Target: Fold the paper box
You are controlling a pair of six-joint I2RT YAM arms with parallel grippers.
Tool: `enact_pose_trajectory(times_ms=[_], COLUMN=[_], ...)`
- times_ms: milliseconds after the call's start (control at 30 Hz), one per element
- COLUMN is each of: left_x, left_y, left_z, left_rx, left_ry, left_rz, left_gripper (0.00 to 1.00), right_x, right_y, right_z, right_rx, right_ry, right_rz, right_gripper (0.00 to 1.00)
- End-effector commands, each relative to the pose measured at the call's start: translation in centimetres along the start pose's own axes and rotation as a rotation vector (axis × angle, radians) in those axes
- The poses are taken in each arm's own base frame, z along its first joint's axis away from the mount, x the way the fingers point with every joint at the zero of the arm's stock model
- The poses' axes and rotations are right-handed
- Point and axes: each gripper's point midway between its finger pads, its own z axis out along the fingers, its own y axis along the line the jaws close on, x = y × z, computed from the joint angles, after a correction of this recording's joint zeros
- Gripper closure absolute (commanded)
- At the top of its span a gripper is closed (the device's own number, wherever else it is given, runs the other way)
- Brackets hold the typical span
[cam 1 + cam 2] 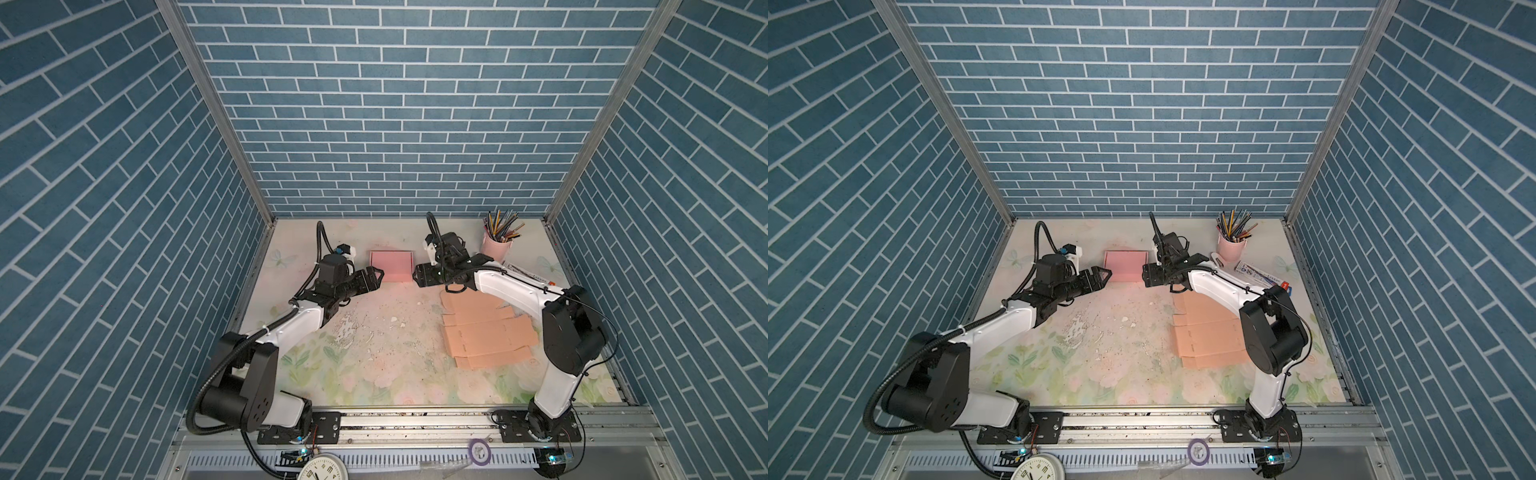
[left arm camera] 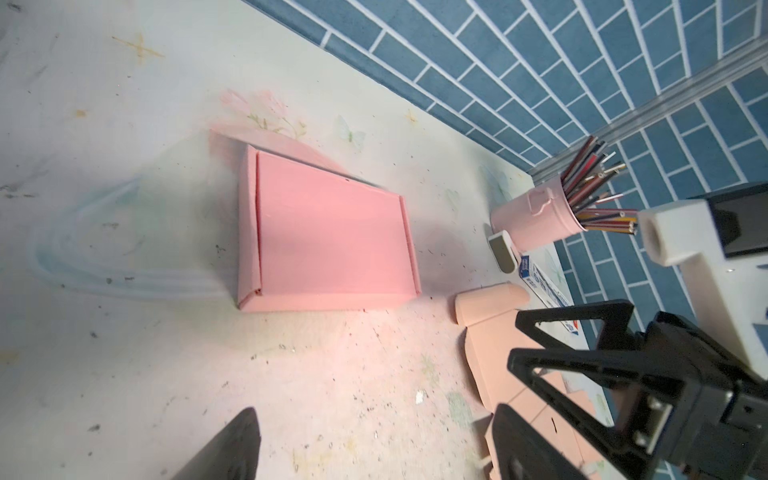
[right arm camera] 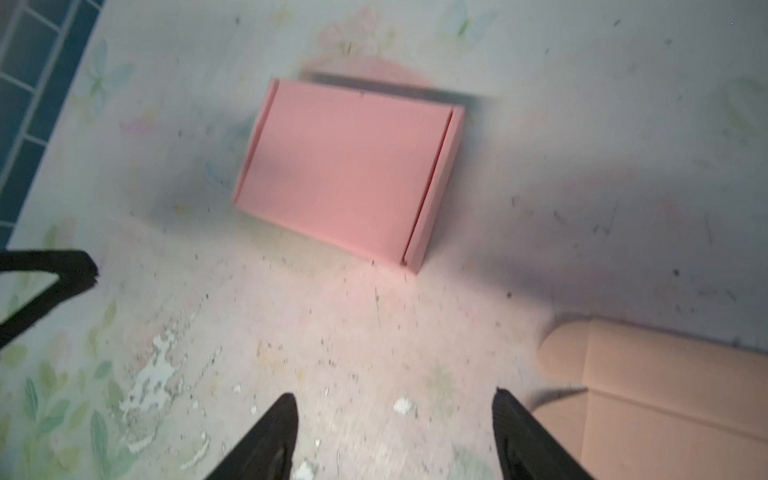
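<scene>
Floral tabletop (image 1: pixel 374 365) inside blue-brick walls. The closed pink box (image 1: pixel 392 266) lies at the far middle, long axis running left to right, between my left gripper (image 1: pixel 379 276) and right gripper (image 1: pixel 415 275). Both stand spread and empty, one just off each short end, about equally near. A flat cardboard blank (image 1: pixel 486 336) lies to the right, partly under my right arm.

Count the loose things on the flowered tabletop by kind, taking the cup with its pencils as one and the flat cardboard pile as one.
Folded pink paper box: 1
Pile of flat peach cardboard box blanks: 1
Pink cup of coloured pencils: 1
Small white oblong item: 1
Blue-and-white printed packet: 1
Total: 5
</scene>
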Motion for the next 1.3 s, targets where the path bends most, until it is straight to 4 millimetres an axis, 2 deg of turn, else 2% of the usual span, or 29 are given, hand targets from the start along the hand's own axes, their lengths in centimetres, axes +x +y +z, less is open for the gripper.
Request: enact_pose_trajectory(times_ms=[0, 133, 267, 533, 867, 967, 1267], left_x=[2.1, 3.0, 3.6, 4.1, 4.8, 4.7, 4.7], left_y=[-0.2, -0.4, -0.5, -2.3, -3.7, -3.9, -5.7], left_z=[-0.6, -1.1, -1.3, -2.1, -4.4, -4.5, -4.3], left_rx=[0.011, 0.037, 0.052, 0.117, 0.164, 0.163, 0.155], left_ry=[0.042, 0.054, 0.066, 0.069, 0.047, 0.044, 0.03], left_rz=[0.013, 0.021, 0.036, 0.048, 0.067, 0.067, 0.098], left_gripper=[0.12, 0.12, 0.12, 0.12, 0.12, 0.12, 0.12], right_x=[4.1, 7.7, 10.4, 14.5, 17.6, 18.3, 19.4], right_y=[-1.0, -0.8, -0.8, -0.6, -2.0, -2.3, -3.0], right_z=[-2.1, -3.6, -4.6, -4.3, -4.2, -4.1, -3.7], right_rx=[0.131, 0.177, 0.208, 0.226, 0.235, 0.238, 0.256], right_ry=[0.106, 0.158, 0.191, 0.258, 0.287, 0.296, 0.323], right_rz=[-0.034, -0.001, 0.04, 0.087, 0.116, 0.115, 0.08], right_gripper=[0.27, 0.28, 0.31, 0.35, 0.4, 0.43, 0.59])
